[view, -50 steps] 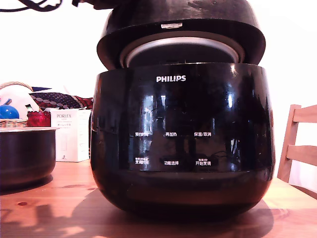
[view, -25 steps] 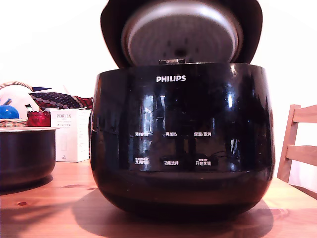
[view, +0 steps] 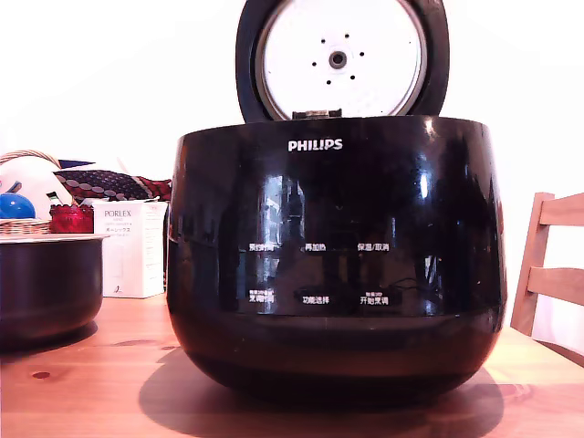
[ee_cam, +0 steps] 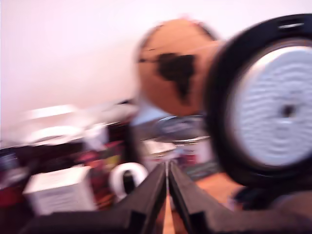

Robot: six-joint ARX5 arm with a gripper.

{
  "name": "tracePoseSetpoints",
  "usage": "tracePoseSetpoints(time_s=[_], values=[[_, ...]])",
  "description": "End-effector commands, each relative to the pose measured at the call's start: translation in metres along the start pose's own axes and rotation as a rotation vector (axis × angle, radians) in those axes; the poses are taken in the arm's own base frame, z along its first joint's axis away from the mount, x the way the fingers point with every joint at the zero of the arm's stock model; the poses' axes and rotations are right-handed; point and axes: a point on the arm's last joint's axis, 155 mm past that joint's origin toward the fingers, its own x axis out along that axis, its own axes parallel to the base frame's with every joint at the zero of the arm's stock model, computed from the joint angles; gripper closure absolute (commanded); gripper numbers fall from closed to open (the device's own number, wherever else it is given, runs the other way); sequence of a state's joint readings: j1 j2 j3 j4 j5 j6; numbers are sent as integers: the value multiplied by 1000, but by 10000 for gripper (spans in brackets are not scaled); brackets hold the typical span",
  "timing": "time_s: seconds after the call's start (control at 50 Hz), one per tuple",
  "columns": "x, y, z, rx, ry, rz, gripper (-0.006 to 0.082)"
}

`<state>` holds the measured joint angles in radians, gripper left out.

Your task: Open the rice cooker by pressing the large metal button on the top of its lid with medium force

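1. The large glossy black rounded rice cooker [view: 336, 260] stands on the pale wooden table [view: 82, 383], filling the middle of the exterior view.
2. Change: a second ago the round black lid [view: 342, 59] was only cracked open; half a second ago it was half raised. It now stands upright, its silvery-white holed underside facing the camera.
3. Judgement: the latch has released and the task appears complete.
4. The black gripper [ee_cam: 167, 178], seen only in the blurred wrist view, has its jaws almost together with a thin slit between, clasping nothing; it is clear of the lid [ee_cam: 263, 102].
5. Surroundings: a dark metal pot [view: 47, 285] and a white carton [view: 132, 246] at the exterior view's left, a wooden chair [view: 550, 265] at its right, a bright white wall behind.
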<state>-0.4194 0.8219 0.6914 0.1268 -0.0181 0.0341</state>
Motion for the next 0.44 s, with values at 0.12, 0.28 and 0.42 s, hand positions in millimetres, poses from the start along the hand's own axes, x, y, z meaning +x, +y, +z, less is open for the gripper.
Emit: tracePoseSetpoints(time_s=[0.12,0.28,0.42], values=[[-10,32,5,26,-22,121,789],[-16,44,10,26,-38,165,789],[-17,45,12,26,-42,168,789]])
